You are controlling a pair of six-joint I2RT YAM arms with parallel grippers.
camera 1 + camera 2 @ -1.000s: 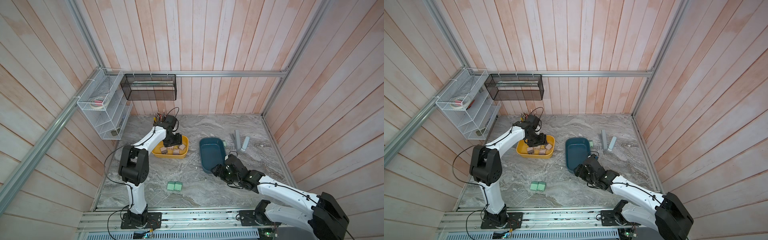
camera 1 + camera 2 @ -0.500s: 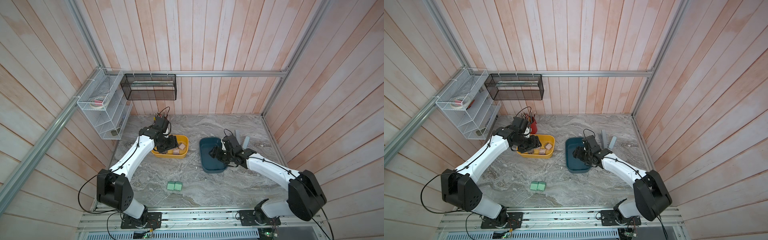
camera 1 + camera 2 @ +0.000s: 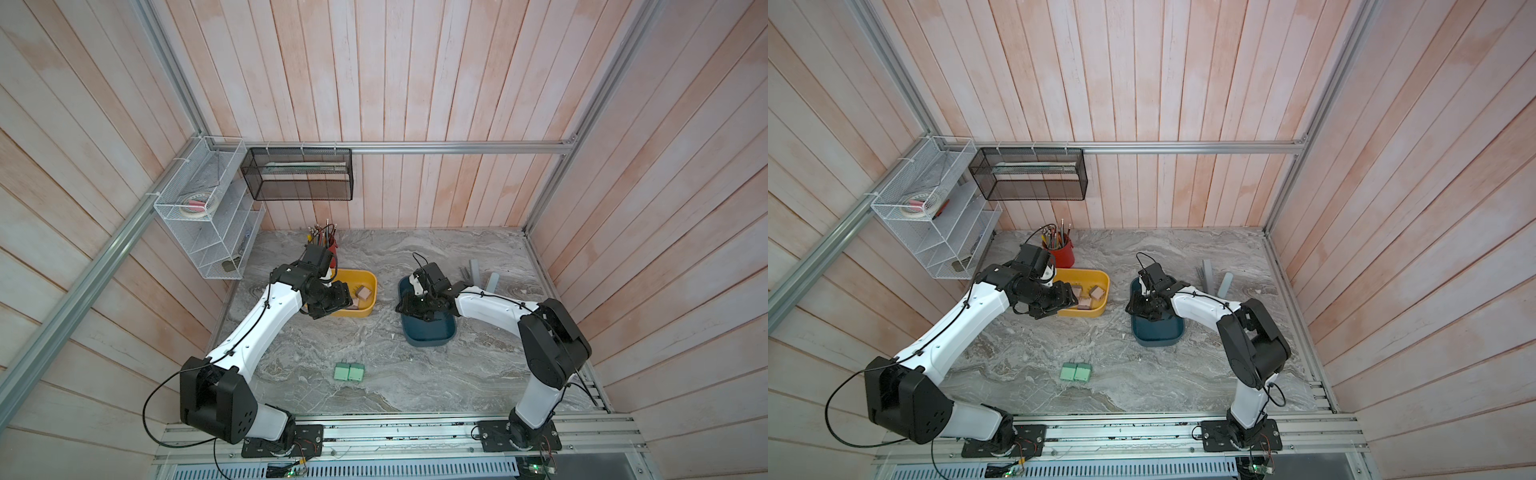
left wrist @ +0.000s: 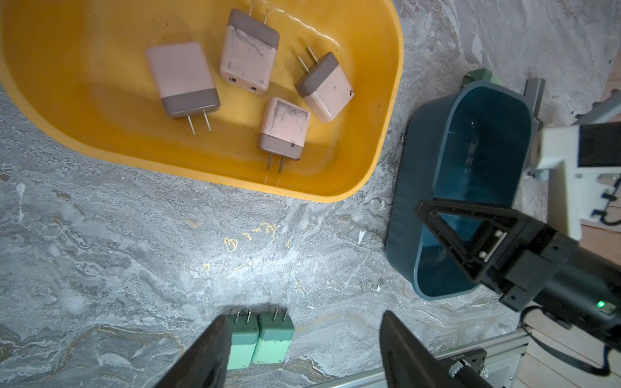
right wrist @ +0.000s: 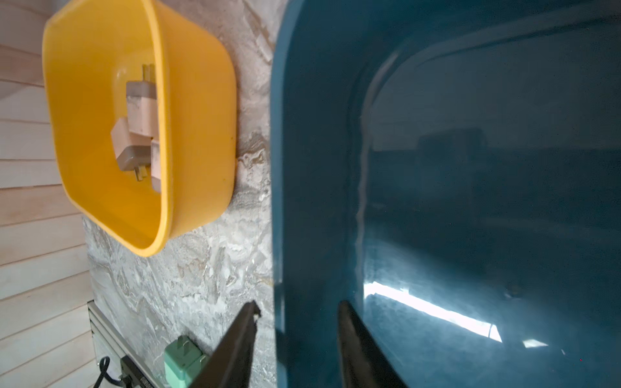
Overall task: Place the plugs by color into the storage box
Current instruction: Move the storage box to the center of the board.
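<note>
The left tool (image 4: 304, 319) hangs left of the blue bin (image 3: 430, 341), over the near edge of the yellow bin (image 3: 357, 312), with its jaws parted and nothing between them. The four pink plugs (image 4: 183, 77) lie loose in that yellow bin, well left of the blue one. The pair of green plugs (image 3: 349, 372) lies flat on the tabletop (image 3: 457, 382), off the blue bin's near left corner and apart from it. The two touch side by side, and their prongs point away from the arms' bases, roughly along the blue bin's length. The blue bin itself looks empty. The right tool (image 5: 297, 304) is closing on the blue bin's left wall, one finger inside and one outside. To my eye the pair sits somewhat nearer the free left tool, which would reach back toward its own base and close across the plugs' short width. The pair then has to go rightward into the blue bin that the right tool is about to grip.
</note>
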